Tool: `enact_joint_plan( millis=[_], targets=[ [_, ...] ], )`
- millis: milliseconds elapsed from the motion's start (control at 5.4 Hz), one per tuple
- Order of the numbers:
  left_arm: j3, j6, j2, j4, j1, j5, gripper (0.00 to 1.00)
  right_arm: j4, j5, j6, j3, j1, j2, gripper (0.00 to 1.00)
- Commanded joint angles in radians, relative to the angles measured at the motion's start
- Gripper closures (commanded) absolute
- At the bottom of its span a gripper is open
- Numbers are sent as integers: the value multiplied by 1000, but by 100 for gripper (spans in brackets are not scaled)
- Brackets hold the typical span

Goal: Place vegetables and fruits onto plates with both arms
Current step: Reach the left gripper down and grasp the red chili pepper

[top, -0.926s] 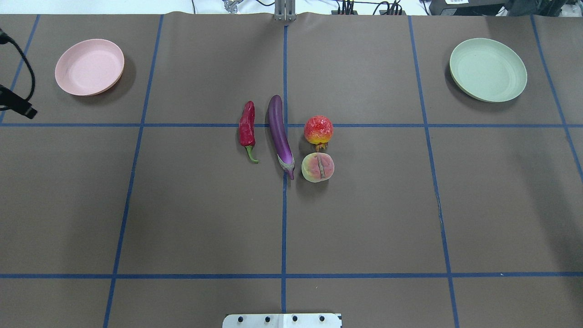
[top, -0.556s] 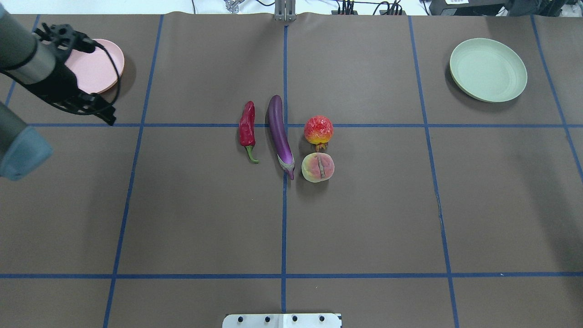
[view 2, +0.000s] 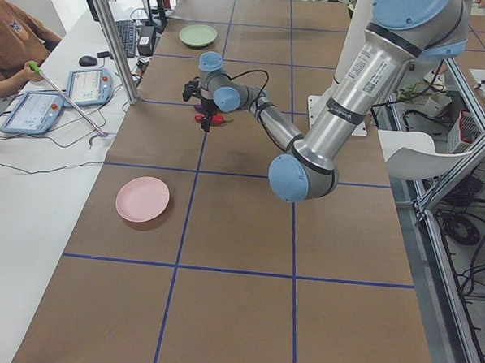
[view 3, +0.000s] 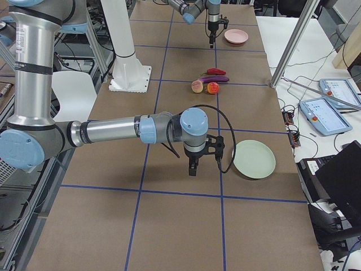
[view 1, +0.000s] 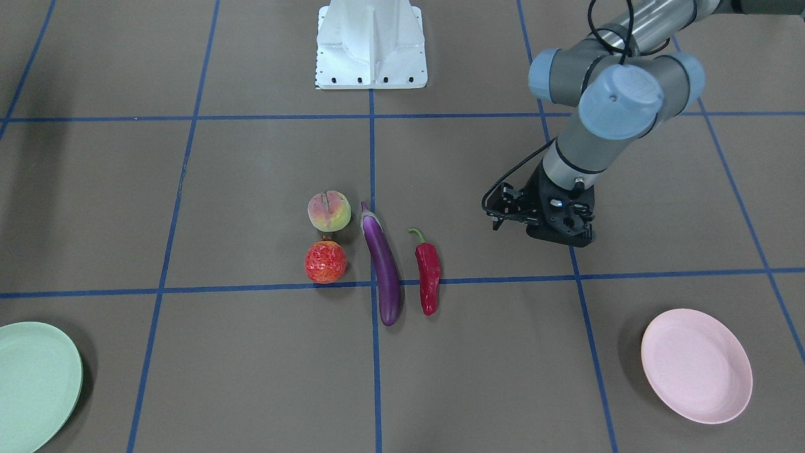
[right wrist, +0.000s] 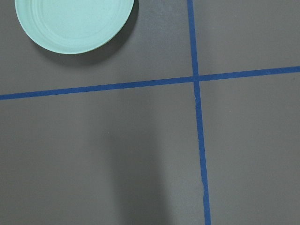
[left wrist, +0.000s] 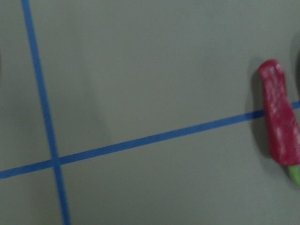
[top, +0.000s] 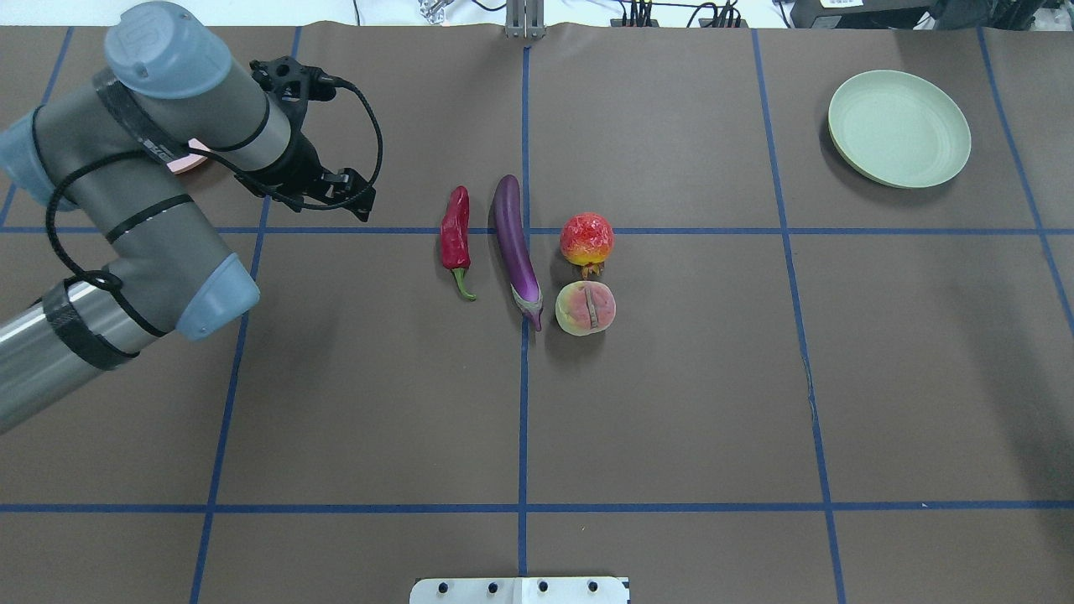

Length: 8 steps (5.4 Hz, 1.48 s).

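Observation:
The red chili (top: pixel 455 239), the purple eggplant (top: pixel 513 243), the red-orange fruit (top: pixel 586 238) and the peach (top: pixel 586 309) lie side by side at the table's middle. My left gripper (top: pixel 331 189) points down over bare table, left of the chili, which shows at the left wrist view's right edge (left wrist: pixel 280 136). Its fingers are open. The pink plate (view 1: pixel 697 365) is empty; my left arm covers most of it from overhead. The green plate (top: pixel 899 127) is empty. My right gripper (view 3: pixel 192 166) shows only in the exterior right view, near the green plate; it is open.
The white pedestal base (view 1: pixel 371 44) stands at the robot's edge of the table. Blue tape lines (top: pixel 522 403) divide the brown mat. An operator (view 2: pixel 14 43) sits beside the table with tablets, near a metal frame post (view 2: pixel 111 40).
My left arm has swung in from the left edge, passed over the pink plate and moved right toward the chili. The produce and plates have not moved.

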Motion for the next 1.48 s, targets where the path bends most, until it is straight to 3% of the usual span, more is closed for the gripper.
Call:
enact_joint_plan(
  millis=[0,185,556,741,1296],
  targets=[
    [210,-160,-158,-120,80,79,0,-1,0,2,-6,-11,17,0],
    [296,-196,-221,-122,134,146,0,-3,0,7,-6,-31,43,0],
    [332,-193,-231,-131,133,151,3,4,-2,8,-30,-49,66,0],
    [348,-186,-231,-133,125,151,10,4,-2,26,-36,-53,74,0],
    [368,-192,-231,-133,128,149,44,2,9,30,-38,-51,98,0]
  ],
)
